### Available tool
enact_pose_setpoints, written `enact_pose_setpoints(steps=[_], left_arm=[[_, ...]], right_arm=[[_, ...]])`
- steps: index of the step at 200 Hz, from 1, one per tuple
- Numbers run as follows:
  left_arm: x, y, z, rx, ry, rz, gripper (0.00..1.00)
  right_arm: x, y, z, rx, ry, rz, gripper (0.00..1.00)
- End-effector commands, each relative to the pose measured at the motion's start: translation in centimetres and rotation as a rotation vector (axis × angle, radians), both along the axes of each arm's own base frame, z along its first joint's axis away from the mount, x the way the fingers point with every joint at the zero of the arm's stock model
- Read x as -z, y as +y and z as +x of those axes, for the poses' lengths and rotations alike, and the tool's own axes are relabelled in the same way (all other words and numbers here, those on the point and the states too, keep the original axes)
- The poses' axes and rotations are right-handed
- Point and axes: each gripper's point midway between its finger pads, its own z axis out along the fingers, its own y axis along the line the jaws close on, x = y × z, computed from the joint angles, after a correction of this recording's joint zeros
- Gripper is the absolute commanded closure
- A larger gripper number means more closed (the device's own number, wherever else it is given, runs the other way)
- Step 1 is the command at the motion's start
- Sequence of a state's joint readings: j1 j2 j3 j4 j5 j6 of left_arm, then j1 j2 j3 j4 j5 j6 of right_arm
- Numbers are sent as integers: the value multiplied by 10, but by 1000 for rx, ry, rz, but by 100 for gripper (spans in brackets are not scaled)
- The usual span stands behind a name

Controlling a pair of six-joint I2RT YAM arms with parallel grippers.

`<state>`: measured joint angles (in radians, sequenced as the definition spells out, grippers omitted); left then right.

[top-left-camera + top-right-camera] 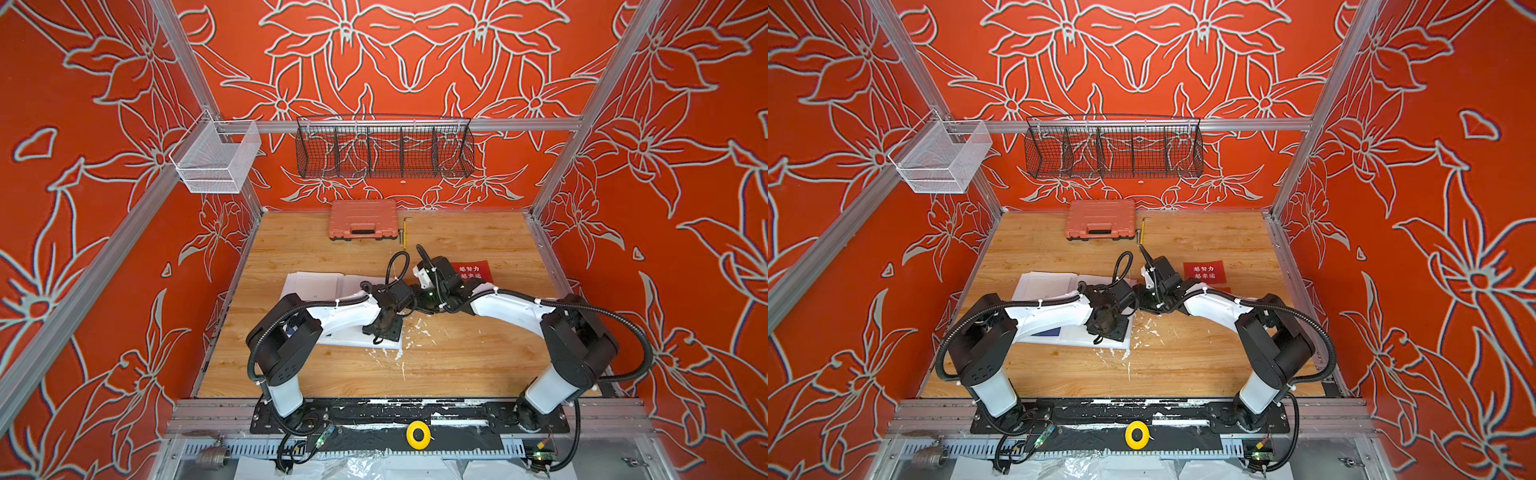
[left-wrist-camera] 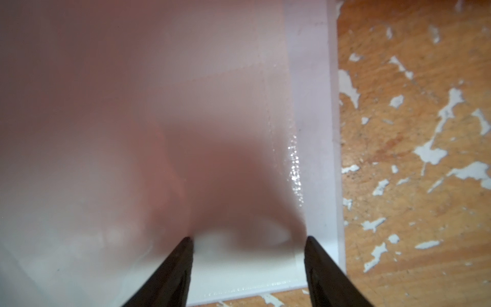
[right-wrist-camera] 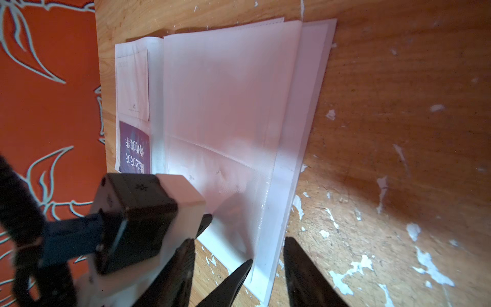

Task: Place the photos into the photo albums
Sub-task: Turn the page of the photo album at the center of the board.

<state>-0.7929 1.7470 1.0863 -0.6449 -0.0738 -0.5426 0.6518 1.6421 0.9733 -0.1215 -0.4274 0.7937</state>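
Standing open and empty at a corner of the spread photo album (image 3: 225, 93), the left gripper (image 2: 247, 239) faces the right gripper (image 3: 239, 240), likewise parted and empty; a blue photo (image 3: 134, 148) sits sleeved inside, a red photo (image 1: 469, 272) lies nearby on the table (image 1: 457, 353).

Red floral walls (image 1: 415, 62), scuffed wooden tabletop (image 1: 478, 353)

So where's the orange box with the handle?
In both top views the orange case lies midway along the far edge of the wooden table, by the back wall, under the black wire basket.
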Motion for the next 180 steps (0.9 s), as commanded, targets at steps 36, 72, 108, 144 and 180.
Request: enact_pose_setpoints(steps=[36,72,108,144,180], left_arm=[[8,11,-7,-21,25,58,35],[13,14,-8,-21,41,78,35],[15,24,-8,-31,40,137,35],[15,34,-9,-32,38,187,38],[11,35,-9,-33,23,177,48]], right_arm=[[-2,1,0,2,2,3,44],[0,1,0,2,4,2,44],[0,1,0,4,5,2,44],[-1,2,1,3,5,4,44],[-1,3,1,-1,6,10,44]])
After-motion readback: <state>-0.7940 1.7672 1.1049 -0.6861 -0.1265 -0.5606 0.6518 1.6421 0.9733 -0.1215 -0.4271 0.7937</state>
